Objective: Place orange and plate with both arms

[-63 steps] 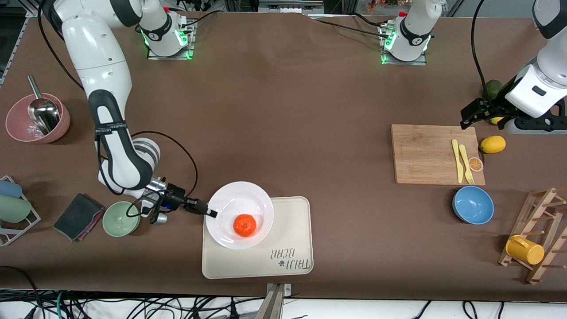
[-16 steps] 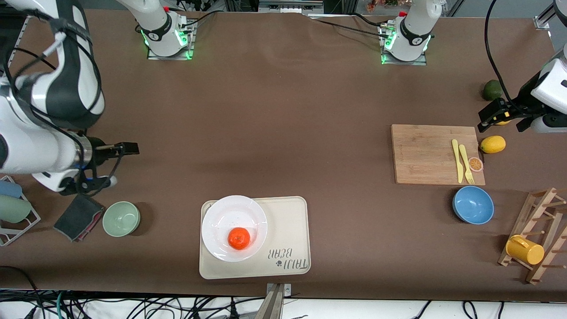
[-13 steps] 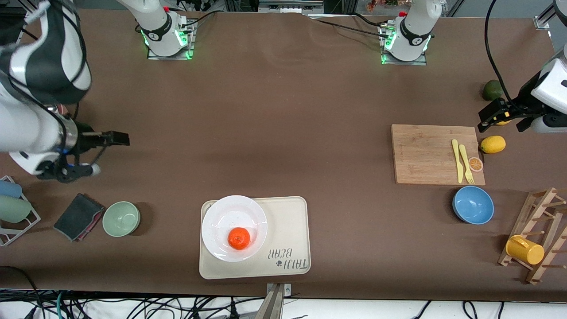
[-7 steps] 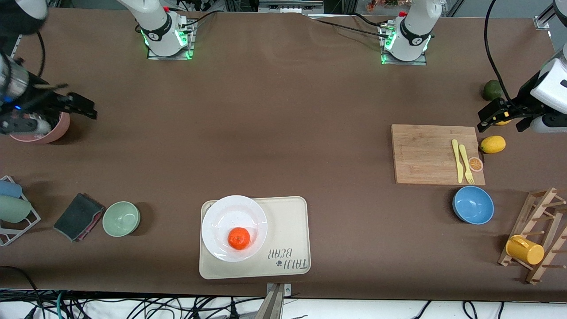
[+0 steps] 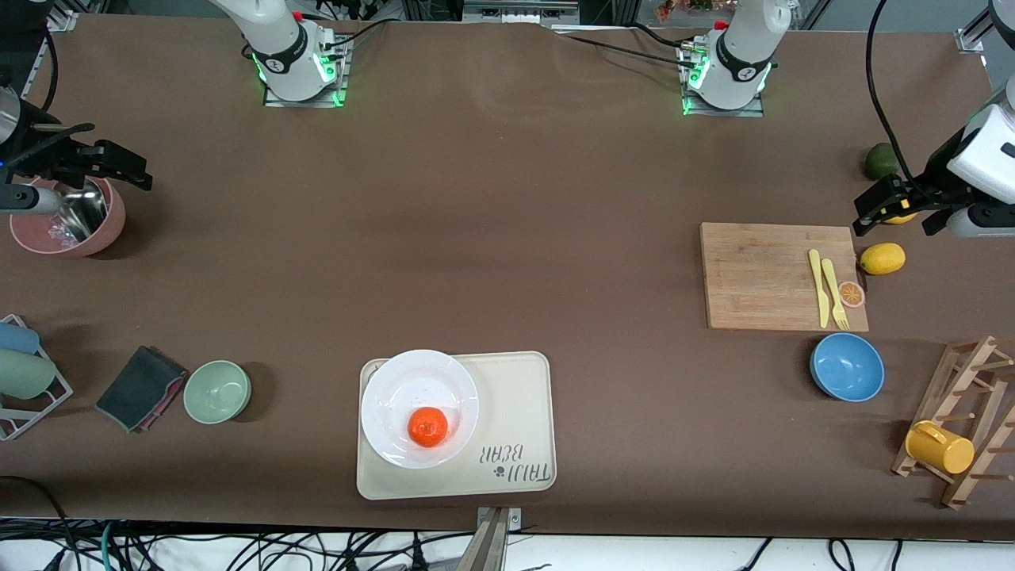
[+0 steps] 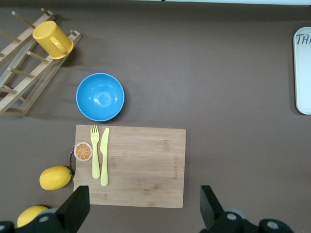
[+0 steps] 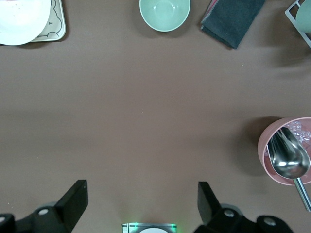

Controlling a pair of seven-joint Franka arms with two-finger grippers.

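Observation:
The reddish orange [image 5: 428, 427] lies in the white plate [image 5: 404, 388], and the plate rests on the cream bear-print tray [image 5: 519, 396] near the table's front edge. In the right wrist view only part of the plate and tray shows. My right gripper [image 5: 127, 168] hangs open and empty over the table beside the pink bowl, well away from the plate; in its own view, right gripper [image 7: 142, 204]. My left gripper [image 5: 871, 208] waits open and empty over a lemon beside the cutting board; in its own view, left gripper [image 6: 144, 208].
At the right arm's end are a pink bowl with a metal scoop [image 5: 67, 216], a green bowl [image 5: 217, 391], a dark cloth [image 5: 141, 387] and a cup rack [image 5: 24, 381]. At the left arm's end are a cutting board [image 5: 765, 274], lemons [image 5: 882, 258], a blue bowl [image 5: 847, 366] and a mug rack [image 5: 963, 420].
My right gripper has let go of the plate's rim and swung away from the tray up to the pink bowl. The plate and orange lie still on the tray. The left arm holds still.

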